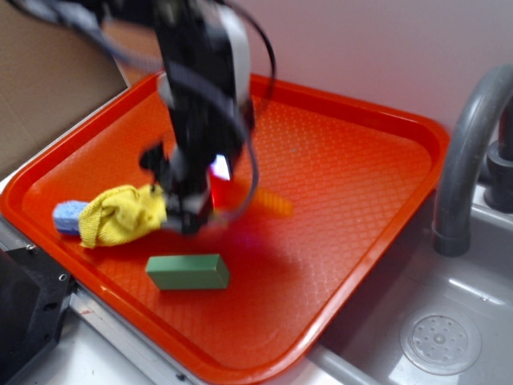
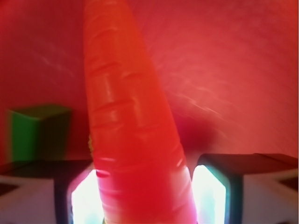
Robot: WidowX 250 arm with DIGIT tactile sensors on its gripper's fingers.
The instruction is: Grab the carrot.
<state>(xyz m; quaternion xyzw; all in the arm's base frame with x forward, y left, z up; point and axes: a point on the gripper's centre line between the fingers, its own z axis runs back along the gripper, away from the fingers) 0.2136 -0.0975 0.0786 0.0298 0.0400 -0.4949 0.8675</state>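
Note:
The carrot point(image 2: 131, 121), glossy orange with faint ridges, fills the middle of the wrist view and runs up from between my fingers to its tip at the top. My gripper point(image 2: 145, 186) is shut on its thick end, with a lit pad point(image 2: 84, 196) pressed against each side. In the exterior view the arm is motion-blurred. There the gripper point(image 1: 196, 212) hangs over the left middle of the orange tray point(image 1: 437, 136), and the carrot point(image 1: 268, 202) shows as a blurred orange streak pointing right. The stem cap is hidden.
A green block point(image 1: 188, 272) point(image 2: 28, 135) lies on the tray just in front of the gripper. A yellow cloth point(image 1: 120, 212) and a blue sponge point(image 1: 68, 215) sit at the tray's left. A grey sink point(image 1: 481, 265) with faucet point(image 1: 465, 160) is to the right.

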